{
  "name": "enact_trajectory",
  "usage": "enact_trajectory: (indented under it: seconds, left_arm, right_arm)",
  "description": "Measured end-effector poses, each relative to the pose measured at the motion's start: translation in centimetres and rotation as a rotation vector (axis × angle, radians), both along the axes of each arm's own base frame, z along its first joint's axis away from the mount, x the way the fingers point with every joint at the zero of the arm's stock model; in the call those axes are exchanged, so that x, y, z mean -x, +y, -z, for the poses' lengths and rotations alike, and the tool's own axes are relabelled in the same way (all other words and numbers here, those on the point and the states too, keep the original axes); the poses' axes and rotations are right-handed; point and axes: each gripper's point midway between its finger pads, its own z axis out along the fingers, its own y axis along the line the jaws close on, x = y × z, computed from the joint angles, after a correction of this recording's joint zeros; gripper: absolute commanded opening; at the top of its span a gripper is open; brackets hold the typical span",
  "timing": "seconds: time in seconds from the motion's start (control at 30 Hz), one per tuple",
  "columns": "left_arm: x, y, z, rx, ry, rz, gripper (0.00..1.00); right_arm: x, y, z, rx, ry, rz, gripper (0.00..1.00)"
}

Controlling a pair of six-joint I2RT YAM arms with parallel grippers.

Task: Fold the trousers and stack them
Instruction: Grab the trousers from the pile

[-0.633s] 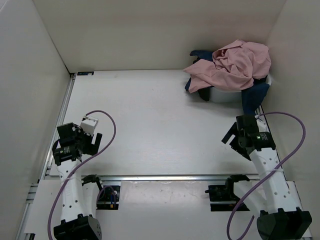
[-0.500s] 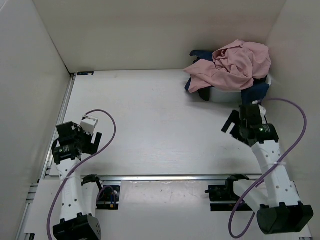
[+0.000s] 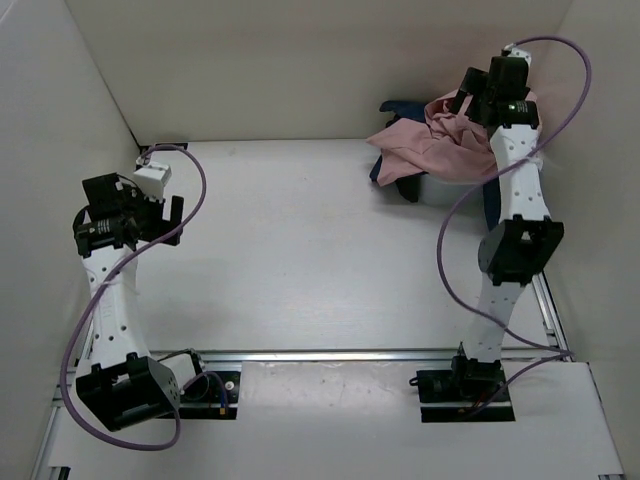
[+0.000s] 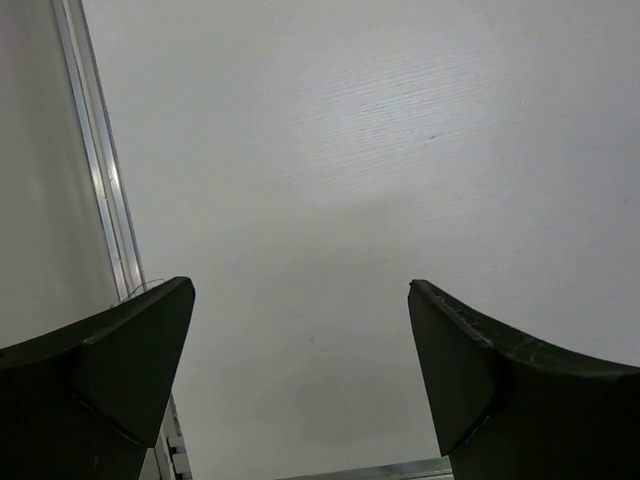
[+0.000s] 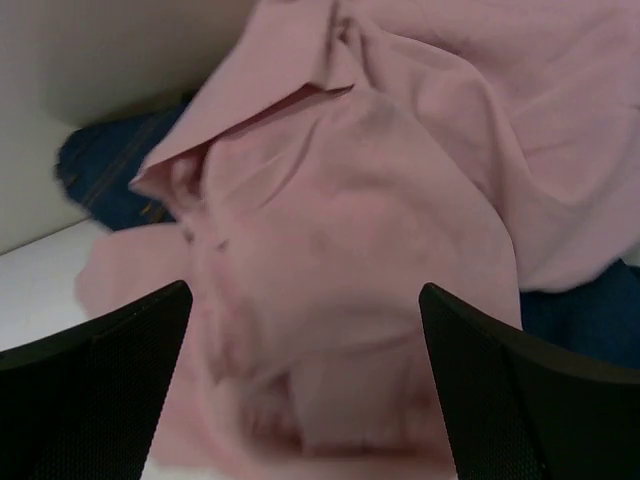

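Note:
The trousers (image 3: 425,140) lie as a crumpled dusty-pink heap at the back right corner, piled on top of other clothes. My right gripper (image 3: 477,108) hovers just over the heap, open, its arm stretched far back. In the right wrist view the pink cloth (image 5: 380,200) fills the frame below the open right gripper (image 5: 305,290), with nothing between the fingers. My left gripper (image 3: 160,222) hangs open over the left side of the table, far from the trousers. In the left wrist view the open left gripper (image 4: 300,290) has only bare tabletop under it.
A dark blue garment (image 3: 505,190) hangs out from under the pink heap, over a white basket (image 3: 450,190). White walls close in the table (image 3: 300,240) at the back and sides. A metal rail (image 4: 100,190) runs along the left edge.
The right arm has swung from the near right up and back until its gripper is over the pink heap. The left arm has risen and moved back along the left side.

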Motion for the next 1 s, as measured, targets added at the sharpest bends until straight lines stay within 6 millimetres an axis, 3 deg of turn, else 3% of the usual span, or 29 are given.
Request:
enact_trajectory:
  seconds: [0.1,0.17,0.2,0.23,0.27,0.3,0.5,0.6,0.67,0.73,0.8,0.87,0.9,0.93,1.0]
  left_arm:
    - [-0.4,-0.6,-0.3,0.037,-0.006,0.018,1.0]
    - [-0.2,-1.0,-0.1,0.055,0.003,0.029,1.0]
    - [0.0,-1.2,-0.1,0.06,0.009,0.034,0.96]
    - [0.0,-1.2,0.0,0.06,0.012,0.037,0.94]
    - [0.1,-1.2,0.0,0.058,0.015,0.039,0.92]
    - [0.2,-1.2,0.1,0.058,0.019,0.04,0.92]
    - [0.2,-1.0,-1.3,0.032,-0.002,0.044,0.81]
    - [0.3,-0.9,-2.0,0.011,-0.021,0.048,0.6]
    - [0.5,-0.8,-2.2,0.004,-0.028,0.047,0.47]
    - [0.5,-0.8,-2.5,0.004,-0.031,0.04,0.45]
    - [0.4,-0.7,-2.9,0.004,-0.038,0.035,0.45]
    - [0.3,-0.7,-3.3,0.003,-0.048,0.029,0.46]
    - [0.3,-0.7,-3.5,0.002,-0.054,0.028,0.48]
    - [0.3,-0.7,-3.8,0.003,-0.059,0.025,0.49]
    - [0.1,-0.6,-4.7,0.001,-0.08,0.017,0.52]
  right_arm:
    - [-3.7,-2.3,5.0,-0.033,0.06,0.038,0.99]
    - [-4.4,-3.6,8.8,-0.071,0.125,0.058,0.96]
    - [-4.4,-4.3,11.2,-0.105,0.17,0.061,0.75]
    - [-4.2,-4.5,12.1,-0.123,0.192,0.053,0.58]
    - [-4.2,-4.5,12.5,-0.138,0.198,0.043,0.1]
    - [-4.3,-4.3,12.4,-0.157,0.193,0.033,0.0]
    - [-3.8,-2.8,8.7,-0.165,0.105,0.015,0.0]
    - [-2.3,-1.0,3.8,-0.115,0.021,-0.014,0.0]
    - [-0.8,2.0,-2.1,-0.082,-0.098,-0.076,0.0]
    - [1.8,6.5,-8.4,-0.072,-0.228,-0.168,0.0]
    - [6.0,12.6,-15.1,-0.087,-0.385,-0.3,0.0]
    - [12.1,19.7,-22.0,-0.151,-0.56,-0.478,0.0]
    - [14.9,22.3,-24.4,-0.192,-0.624,-0.557,0.0]
    - [18.0,24.7,-26.8,-0.261,-0.686,-0.631,0.0]
    - [22.1,26.7,-30.0,-0.381,-0.77,-0.715,0.0]
